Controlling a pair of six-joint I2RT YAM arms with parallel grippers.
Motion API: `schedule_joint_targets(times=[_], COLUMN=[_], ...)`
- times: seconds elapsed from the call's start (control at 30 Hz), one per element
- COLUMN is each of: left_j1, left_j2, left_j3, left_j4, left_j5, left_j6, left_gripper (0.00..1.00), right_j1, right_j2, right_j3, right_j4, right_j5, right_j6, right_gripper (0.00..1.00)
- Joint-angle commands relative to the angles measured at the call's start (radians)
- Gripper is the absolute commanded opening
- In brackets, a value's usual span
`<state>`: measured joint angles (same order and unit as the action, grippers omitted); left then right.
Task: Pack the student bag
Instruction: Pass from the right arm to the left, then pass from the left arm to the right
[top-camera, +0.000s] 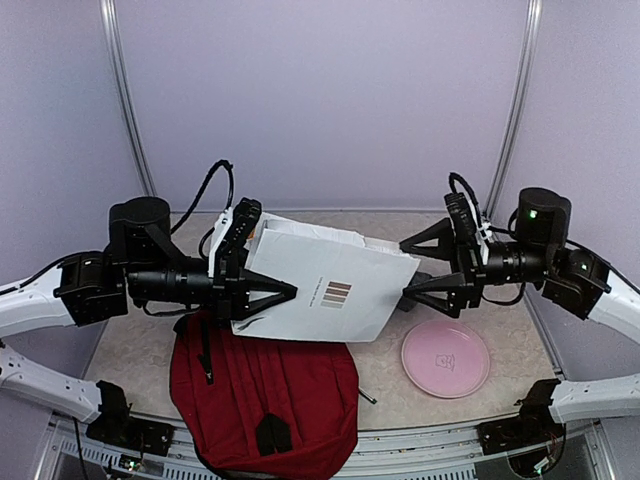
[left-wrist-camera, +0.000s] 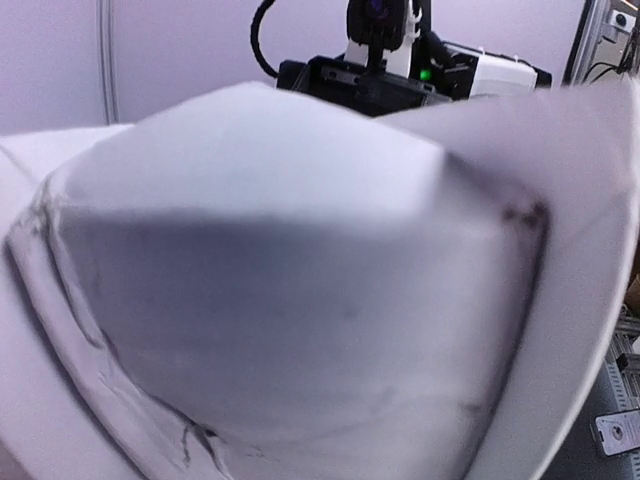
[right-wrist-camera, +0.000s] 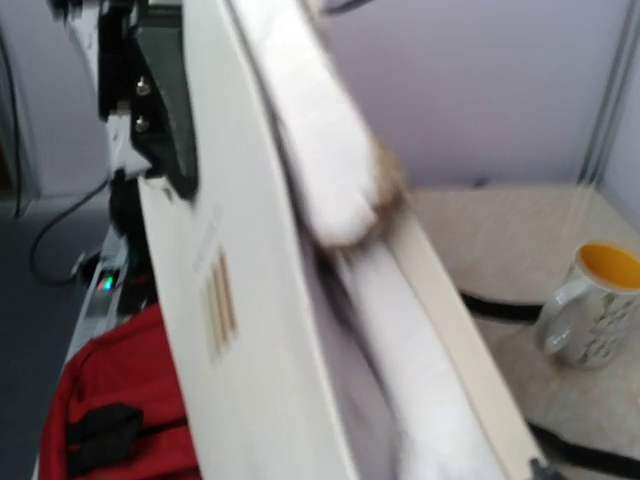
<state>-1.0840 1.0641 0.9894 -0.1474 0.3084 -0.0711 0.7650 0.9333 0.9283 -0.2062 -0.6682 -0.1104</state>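
A white book (top-camera: 330, 290) with brown stripes on its cover hangs tilted in the air above the student bag (top-camera: 270, 400), a dark red backpack lying flat at the table's near edge. My left gripper (top-camera: 280, 285) is shut on the book's left edge, one finger over the cover and the other hidden behind it. My right gripper (top-camera: 412, 268) stands open, its jaws spread around the book's right corner. The book (left-wrist-camera: 300, 300) fills the left wrist view and hides the fingers there. In the right wrist view the book (right-wrist-camera: 260, 330) is seen edge-on, with the bag (right-wrist-camera: 110, 400) below.
A pink plate (top-camera: 446, 360) lies on the table to the right of the bag. A pale mug (right-wrist-camera: 590, 305) with a yellow inside stands on the table, with black straps (right-wrist-camera: 500, 305) lying near it. Pale walls and metal posts enclose the table.
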Motion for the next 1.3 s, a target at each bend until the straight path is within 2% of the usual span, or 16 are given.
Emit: schedule_joint_targets(times=[0.0, 0.13, 0.23, 0.27, 0.33, 0.47, 0.7, 0.8, 0.83, 0.9, 0.93, 1.0, 1.03, 1.07, 1.17, 1.27], left_j1=[-0.03, -0.054, -0.097, -0.107, -0.118, -0.121, -0.122, -0.123, -0.123, -0.122, -0.123, -0.123, -0.123, -0.123, -0.132, -0.164], left_j2=[-0.086, -0.11, -0.114, -0.113, -0.107, -0.093, -0.045, -0.046, -0.049, -0.048, -0.045, -0.039, -0.037, -0.038, -0.048, -0.027], left_j3=[-0.037, -0.069, -0.072, -0.072, -0.065, -0.062, -0.033, -0.035, -0.037, -0.036, -0.033, -0.025, -0.02, -0.018, -0.037, -0.04], left_j4=[0.243, 0.306, 0.321, 0.322, 0.315, 0.302, 0.251, 0.239, 0.234, 0.216, 0.188, 0.118, 0.075, 0.04, -0.026, -0.075], left_j5=[0.058, 0.119, 0.098, 0.072, 0.038, -0.002, -0.016, -0.033, -0.046, -0.071, -0.086, -0.1, -0.11, -0.128, -0.198, -0.257], left_j6=[0.034, 0.043, 0.059, 0.063, 0.066, 0.057, 0.046, 0.043, 0.04, 0.032, 0.028, 0.025, 0.021, 0.013, -0.032, -0.069], left_gripper=[0.11, 0.11, 0.11, 0.11, 0.11, 0.09, 0.09, 0.08, 0.08, 0.1, 0.2, 0.63, 0.78, 0.86, 0.97, 0.98], right_j1=[-0.032, -0.032, -0.03, -0.029, -0.019, 0.021, 0.026, 0.026, 0.026, 0.026, 0.026, 0.024, 0.02, 0.015, -0.026, -0.087], right_j2=[-0.053, -0.014, 0.052, 0.078, 0.108, 0.097, 0.093, 0.072, 0.063, 0.04, 0.028, -0.009, -0.024, -0.037, -0.062, -0.069], right_j3=[-0.169, -0.23, -0.281, -0.284, -0.273, -0.264, -0.24, -0.235, -0.236, -0.241, -0.244, -0.243, -0.237, -0.228, -0.206, -0.178], right_j4=[0.309, 0.478, 0.747, 0.811, 0.865, 0.867, 0.842, 0.793, 0.782, 0.763, 0.75, 0.691, 0.64, 0.584, 0.427, 0.27], right_j5=[-0.001, -0.042, -0.226, -0.279, -0.336, -0.312, -0.304, -0.286, -0.278, -0.263, -0.256, -0.217, -0.177, -0.136, -0.05, 0.031], right_j6=[0.197, 0.354, 0.512, 0.555, 0.61, 0.576, 0.577, 0.538, 0.531, 0.518, 0.508, 0.474, 0.453, 0.436, 0.406, 0.384], right_gripper=[1.0, 1.0, 0.99, 0.95, 0.86, 0.82, 0.36, 0.11, 0.05, 0.01, 0.0, 0.0, 0.0, 0.0, 0.0, 0.0])
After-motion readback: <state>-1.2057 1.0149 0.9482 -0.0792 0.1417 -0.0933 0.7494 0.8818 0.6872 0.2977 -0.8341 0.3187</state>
